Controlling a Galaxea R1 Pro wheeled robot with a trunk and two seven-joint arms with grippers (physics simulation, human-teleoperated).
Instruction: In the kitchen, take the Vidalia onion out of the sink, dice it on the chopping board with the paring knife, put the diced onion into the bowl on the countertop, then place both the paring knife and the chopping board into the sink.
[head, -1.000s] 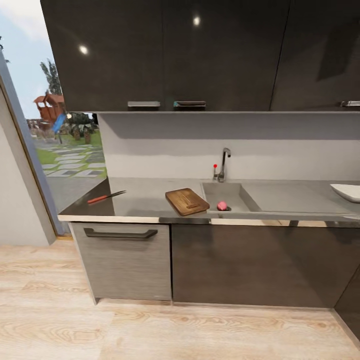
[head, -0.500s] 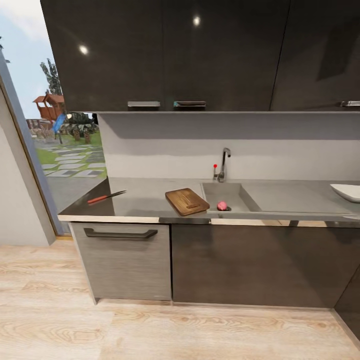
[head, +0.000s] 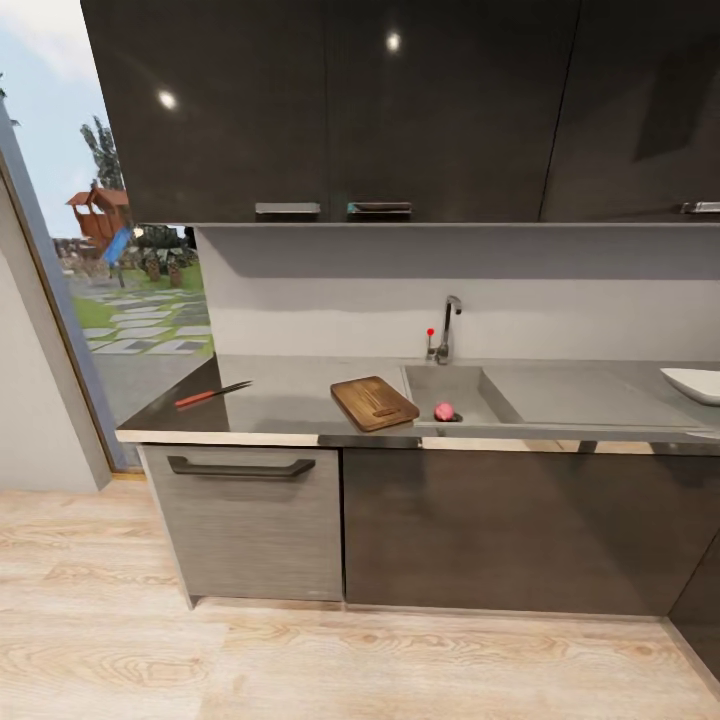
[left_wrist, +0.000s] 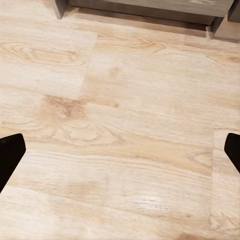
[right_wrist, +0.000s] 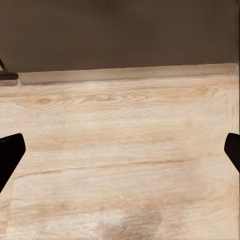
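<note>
Right of frame centre, the Vidalia onion (head: 444, 411) sits low in the sink (head: 470, 390), beside the chopping board (head: 374, 402). Small, round and probably slick, it would likely roll; pinch it across its middle. Both wrist views show wooden floor (left_wrist: 125, 125), left tool (left_wrist: 120, 155) and right tool (right_wrist: 120, 155) spread wide, grasping nothing.

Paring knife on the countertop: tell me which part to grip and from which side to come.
Grip the paring knife by its red handle, the end nearer the countertop's front edge. It lies flat, so come from above, fingers across the handle; the dark blade points away toward the wall.
</note>
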